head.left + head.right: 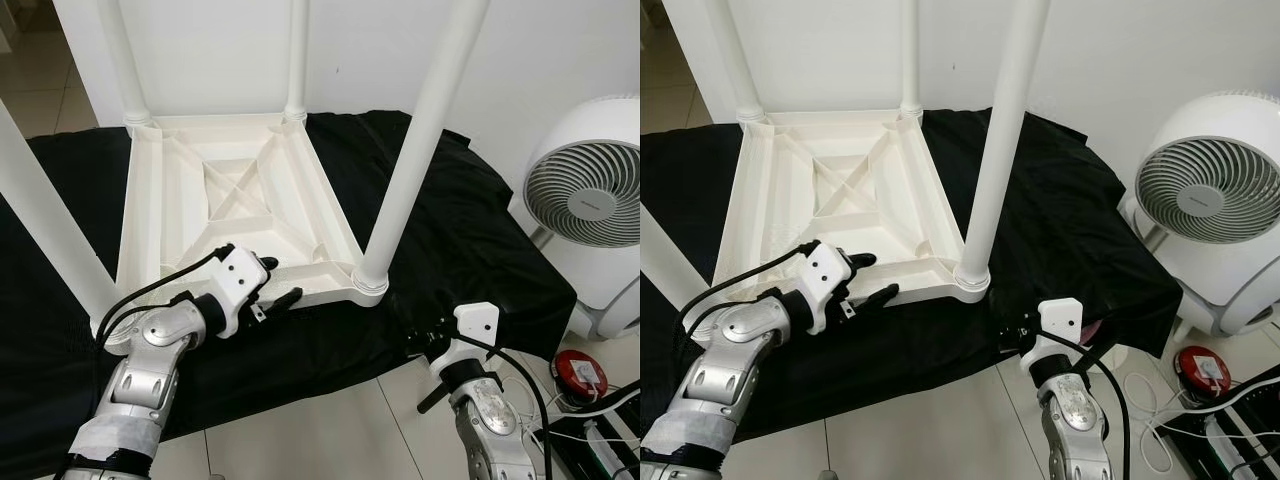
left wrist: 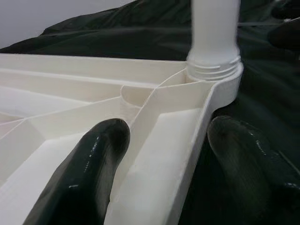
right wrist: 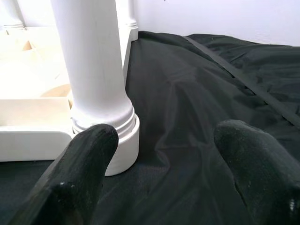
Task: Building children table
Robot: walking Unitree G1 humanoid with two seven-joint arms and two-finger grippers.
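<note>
A white plastic table (image 1: 240, 205) lies upside down on a black cloth (image 1: 470, 230), its ribbed underside up and its legs standing upright from the corners. The left end effector (image 1: 277, 282) is at the table's near rim, its fingers (image 2: 89, 173) spread wide astride that rim: one lies inside the frame on the ribbed underside, the other outside over the cloth. Just beyond it along the rim stands the near corner leg (image 1: 415, 150), screwed into its ringed socket (image 1: 368, 283). The right end effector (image 1: 1015, 335) is over the near edge of the cloth, just short of that same socket and to its outer side; in the right wrist view its fingers (image 3: 84, 164) are wide apart with nothing between them, the leg's base just beside one finger and bare cloth ahead. Another leg (image 1: 45, 215) rises on the far side of the left end effector. Well off to the right end effector's outer side stands a white round fan (image 1: 585, 195) by the wall; a small label at its hub is too small to read. Nearer, on the tiled floor (image 1: 300, 430), are a red-and-white device (image 1: 580, 372) and white cables (image 1: 590, 425).
</note>
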